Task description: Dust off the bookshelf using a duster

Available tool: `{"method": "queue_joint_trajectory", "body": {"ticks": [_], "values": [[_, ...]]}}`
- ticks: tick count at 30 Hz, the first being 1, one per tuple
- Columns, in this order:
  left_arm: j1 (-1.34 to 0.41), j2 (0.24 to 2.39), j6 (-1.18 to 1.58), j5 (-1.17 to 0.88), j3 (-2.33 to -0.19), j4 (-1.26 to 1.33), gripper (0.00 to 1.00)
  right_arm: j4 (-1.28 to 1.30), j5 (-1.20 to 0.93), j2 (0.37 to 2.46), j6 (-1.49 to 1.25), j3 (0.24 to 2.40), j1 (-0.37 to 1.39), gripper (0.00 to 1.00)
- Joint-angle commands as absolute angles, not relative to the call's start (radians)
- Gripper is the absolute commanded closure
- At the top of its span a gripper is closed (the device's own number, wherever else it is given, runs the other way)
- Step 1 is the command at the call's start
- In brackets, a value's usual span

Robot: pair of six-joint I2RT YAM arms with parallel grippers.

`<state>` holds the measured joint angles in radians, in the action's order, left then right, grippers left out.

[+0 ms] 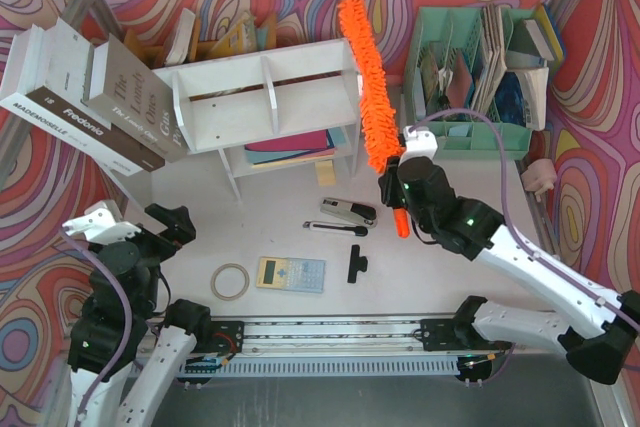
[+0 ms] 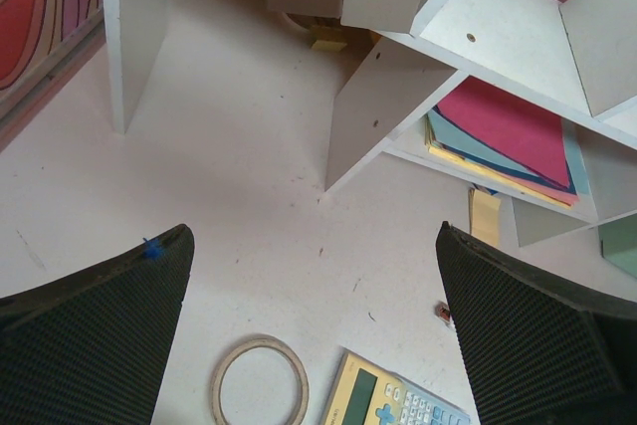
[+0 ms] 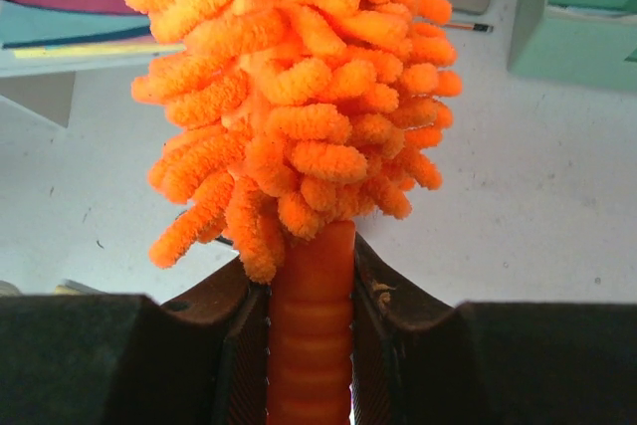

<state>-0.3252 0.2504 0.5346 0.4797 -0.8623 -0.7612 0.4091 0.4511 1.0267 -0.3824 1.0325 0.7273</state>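
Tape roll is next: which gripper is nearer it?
Left. The left gripper, open, is just left of the tape roll; the right gripper, shut on the duster, is far to its right.

Right end effector [image 3: 311, 345] clamps duster [image 3: 299, 106] handle — fluff upward

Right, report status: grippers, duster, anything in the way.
Left gripper open, empty. Right gripper shut on long orange fluffy duster, head at small white wooden bookshelf, right end. Mint-green plastic organizer close beside.

Bright even light w/ faint soft shadows; pics mostly sharp.
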Motion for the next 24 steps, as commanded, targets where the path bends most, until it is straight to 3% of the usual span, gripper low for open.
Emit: {"method": "queue_joint_trajectory", "body": {"ticks": [1, 10, 24], "values": [[-0.321, 0.261, 0.532, 0.486, -0.856, -0.771, 0.02, 0.368, 0.382, 1.060, -0.428, 0.971, 0.732, 1.00], [-0.321, 0.262, 0.531, 0.486, -0.856, -0.765, 0.02, 0.288, 0.330, 1.104, -0.496, 0.837, 0.733, 1.00], [-0.321, 0.265, 0.531, 0.488, -0.855, -0.765, 0.02, 0.404, 0.450, 0.996, -0.385, 1.066, 0.732, 1.00]]}}
